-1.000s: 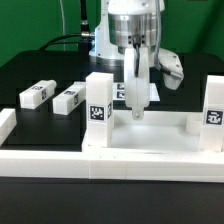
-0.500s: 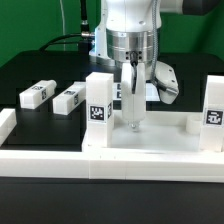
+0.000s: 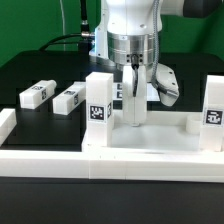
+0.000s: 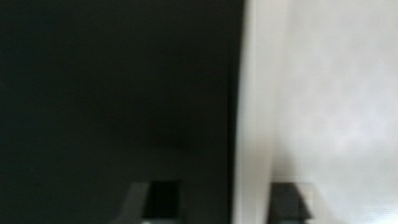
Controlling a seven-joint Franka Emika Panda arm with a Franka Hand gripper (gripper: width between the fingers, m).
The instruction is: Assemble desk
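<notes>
Closing on the tabletop's far rim, the gripper stands straight above it, jaws still partly open; that rim runs crosswise in the exterior view.

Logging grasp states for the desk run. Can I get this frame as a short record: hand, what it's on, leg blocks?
hand: partly open, closing, pointing straight down, low over the tabletop
grip: not yet pinching the tabletop's rim; the wrist view shows a white edge running between the fingers
lying leg blocks: two, flat on the black table at the exterior view's left, clear of the hand
upright tagged blocks: two, one beside the hand, one at the exterior view's right; whether they are attached cannot be told
</notes>
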